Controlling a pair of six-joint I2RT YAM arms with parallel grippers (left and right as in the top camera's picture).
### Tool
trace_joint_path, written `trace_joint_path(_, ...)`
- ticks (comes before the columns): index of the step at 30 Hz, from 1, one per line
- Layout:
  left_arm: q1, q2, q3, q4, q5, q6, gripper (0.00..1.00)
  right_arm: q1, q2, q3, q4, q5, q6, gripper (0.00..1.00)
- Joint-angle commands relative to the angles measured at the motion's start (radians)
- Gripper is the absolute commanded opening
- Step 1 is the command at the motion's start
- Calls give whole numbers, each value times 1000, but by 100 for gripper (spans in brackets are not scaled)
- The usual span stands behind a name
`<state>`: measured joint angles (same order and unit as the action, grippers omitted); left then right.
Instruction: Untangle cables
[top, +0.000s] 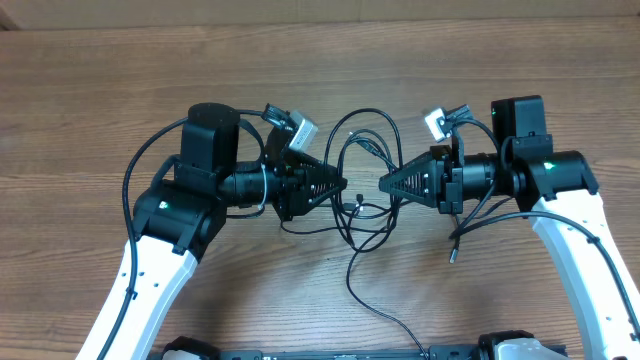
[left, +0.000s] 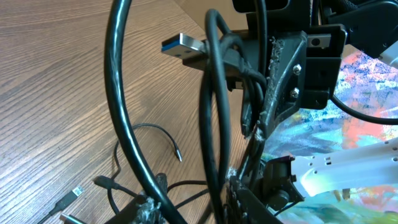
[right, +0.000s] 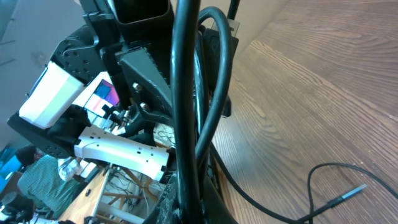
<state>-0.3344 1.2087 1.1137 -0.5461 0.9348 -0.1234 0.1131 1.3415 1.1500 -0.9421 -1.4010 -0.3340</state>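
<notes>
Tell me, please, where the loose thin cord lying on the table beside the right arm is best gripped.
Grip the cord on the short stretch just behind its small plug, coming straight down with the jaws across it. That end lies flat on the bare table, apart from the tangled cables, so probably nothing else gets caught.
</notes>
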Motion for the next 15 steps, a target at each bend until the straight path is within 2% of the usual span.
trace_joint_path(1, -8, 14, 18, 4, -3, 3, 29, 16, -19, 37, 6, -45, 5, 4)
trace_joint_path(7, -8, 21, 18, 10, -2, 3, 24, 58, -19, 37, 7, -36, 5, 4)
trace_joint_path(13, -6, 22, 18, 12, -14, 4, 4, 93, -19, 36, -23, 38, 5, 4)
trace_joint_path(15, -5, 22, 18, 12, -63, 3, 4, 104, -19, 36, -62, 99, 5, 4)
